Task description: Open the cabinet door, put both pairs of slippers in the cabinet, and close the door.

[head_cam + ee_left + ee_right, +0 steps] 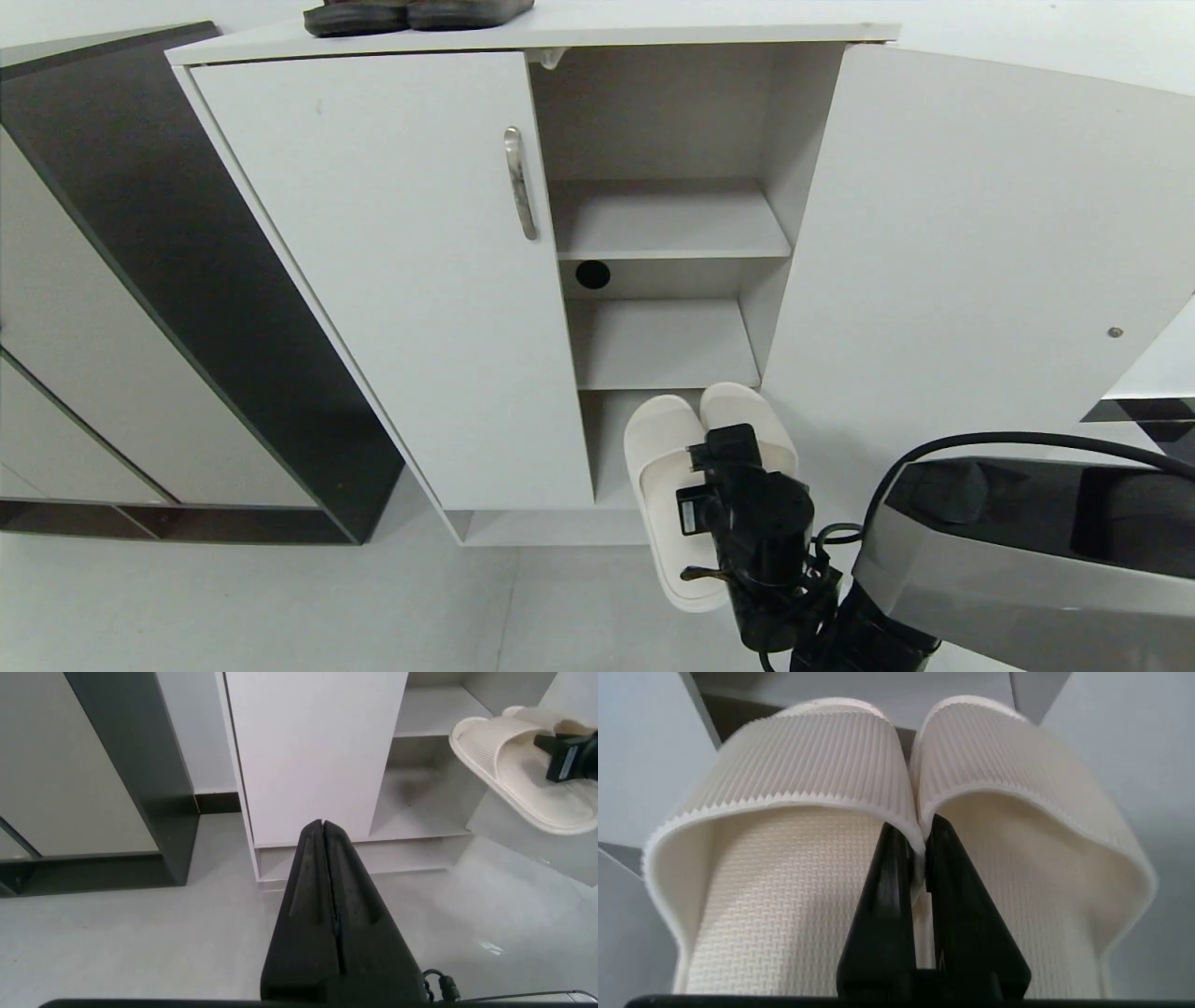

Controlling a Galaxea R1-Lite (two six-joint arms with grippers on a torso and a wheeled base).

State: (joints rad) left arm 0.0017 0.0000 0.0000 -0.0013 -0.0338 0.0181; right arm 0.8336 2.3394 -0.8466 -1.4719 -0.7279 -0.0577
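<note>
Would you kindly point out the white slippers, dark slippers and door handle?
white slippers [658, 439], head view, left slipper's upper.
dark slippers [355, 19], head view, left slipper's front.
door handle [520, 182], head view, bar's middle.

The head camera looked forward and steeply down from high up, at middling range, with the white cabinet [392, 280] across the upper frame, its open door [971, 261] at the right and the slippers [653, 467] at lower centre. The left wrist camera sat low and farther back, facing along the left tool [323, 827] toward the cabinet's foot and the floor [140, 933], and it shared the cabinet front and the slippers with the head view. The right wrist camera sat very close, looking along the right tool [915, 847] straight at the slippers, the cabinet's interior just beyond.
</note>
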